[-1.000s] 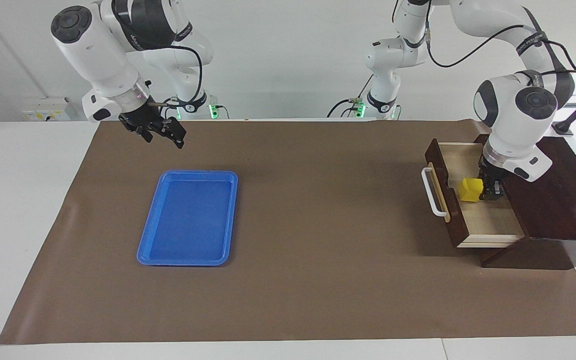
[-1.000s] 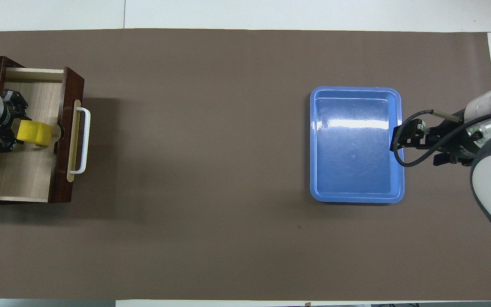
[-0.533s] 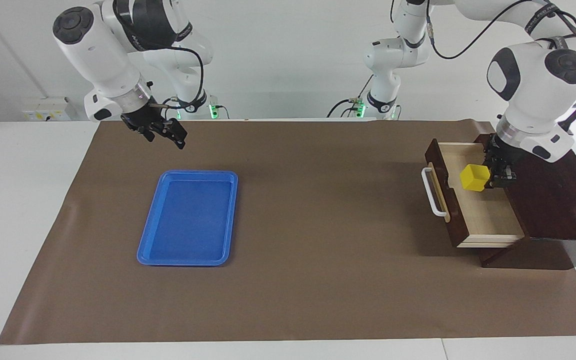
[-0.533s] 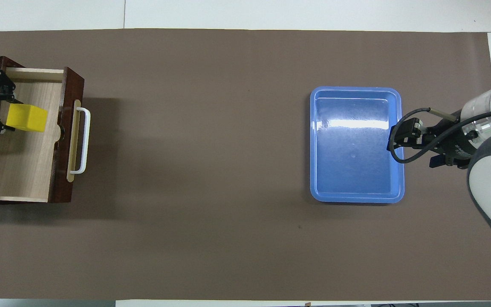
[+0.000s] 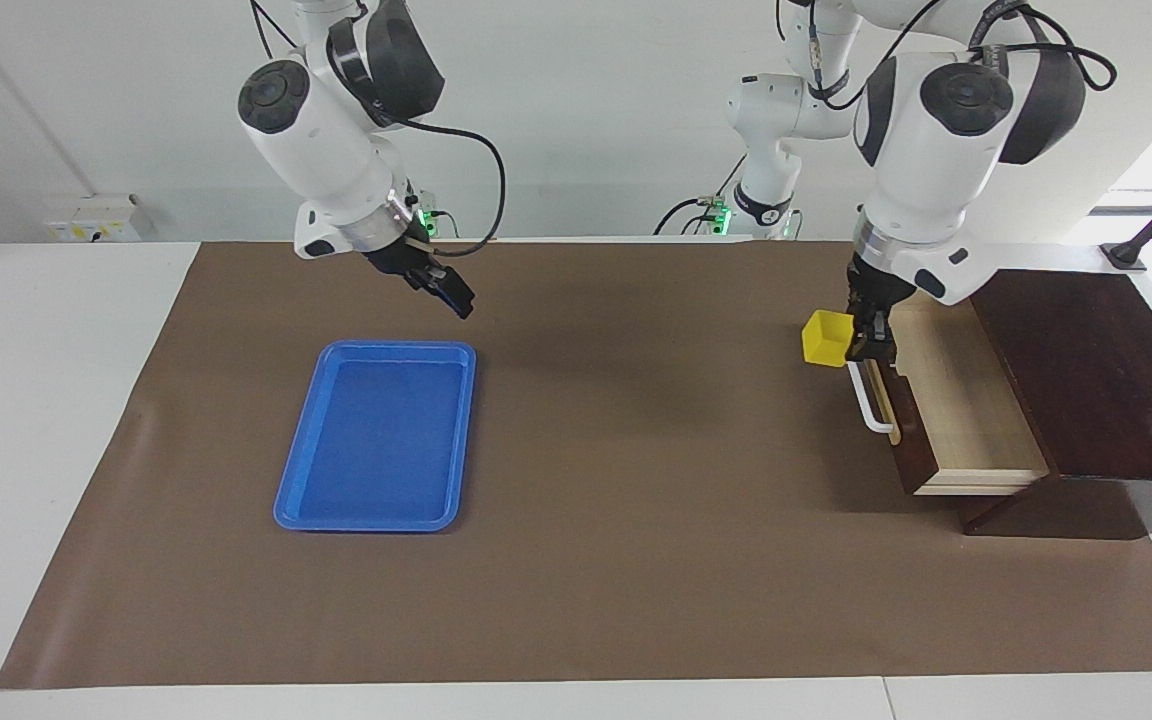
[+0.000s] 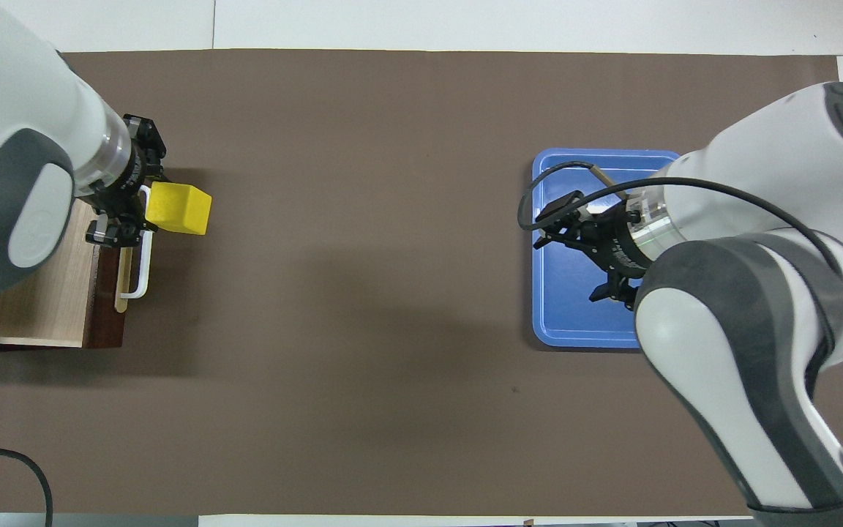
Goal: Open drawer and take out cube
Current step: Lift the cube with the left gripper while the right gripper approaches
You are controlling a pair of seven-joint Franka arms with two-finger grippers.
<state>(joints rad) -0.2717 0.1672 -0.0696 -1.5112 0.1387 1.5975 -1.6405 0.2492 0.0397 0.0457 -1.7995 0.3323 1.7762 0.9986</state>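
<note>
The cube (image 5: 825,338) is out of the drawer (image 5: 946,405) and up in the air, clamped in my left gripper (image 5: 861,335), which hangs over the white handle (image 5: 868,400) at the drawer's front edge. In the overhead view the cube (image 6: 178,208) sits just past the handle, over bare brown mat (image 5: 636,450). The drawer is pulled open and its pale inside is empty, so I judge both the opening and the lifting-out done. What is left, as I read it, is to set the cube down somewhere, perhaps on the blue tray (image 5: 301,500) toward the right arm's end of the table. My right gripper (image 5: 443,290) hangs over that tray, fingers spread and holding nothing.
</note>
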